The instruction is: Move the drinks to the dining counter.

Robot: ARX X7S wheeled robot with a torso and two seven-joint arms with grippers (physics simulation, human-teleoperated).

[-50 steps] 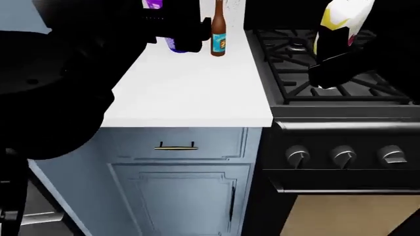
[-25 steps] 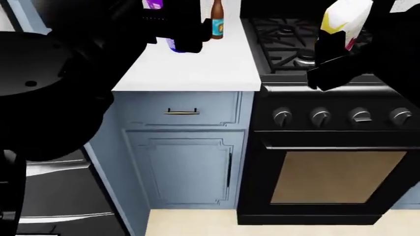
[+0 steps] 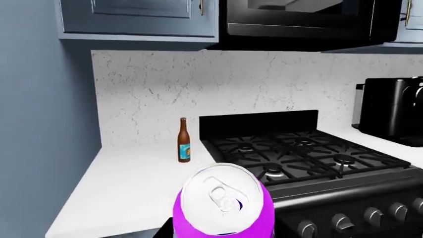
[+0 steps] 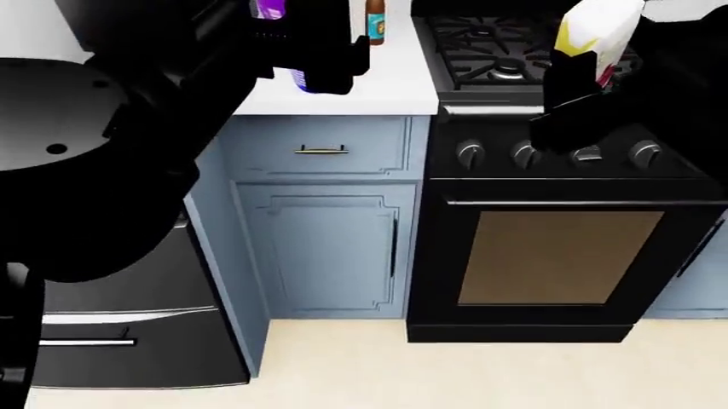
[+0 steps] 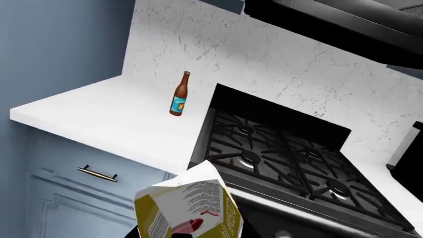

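Observation:
My left gripper (image 4: 298, 53) is shut on the purple can (image 4: 273, 25), which fills the lower middle of the left wrist view (image 3: 223, 206). My right gripper (image 4: 574, 77) is shut on the yellow-white juice carton (image 4: 598, 34), seen close in the right wrist view (image 5: 188, 209). The brown bottle with the blue label (image 4: 374, 23) stands upright at the back of the white countertop (image 4: 393, 85) beside the stove; it also shows in the left wrist view (image 3: 184, 140) and the right wrist view (image 5: 178, 95). The dining counter is out of view.
A black gas stove (image 4: 534, 60) with knobs and an oven door (image 4: 557, 256) stands right of blue-grey cabinets (image 4: 324, 230). A dark appliance (image 4: 125, 341) is at the lower left. A black coffee machine (image 3: 393, 109) sits right of the stove. Beige floor (image 4: 455, 375) lies in front.
The view has pulled back from the countertop and stove, which now sit higher and smaller, with floor showing. Both grippers still hold the can and the carton; the bottle stays on the countertop.

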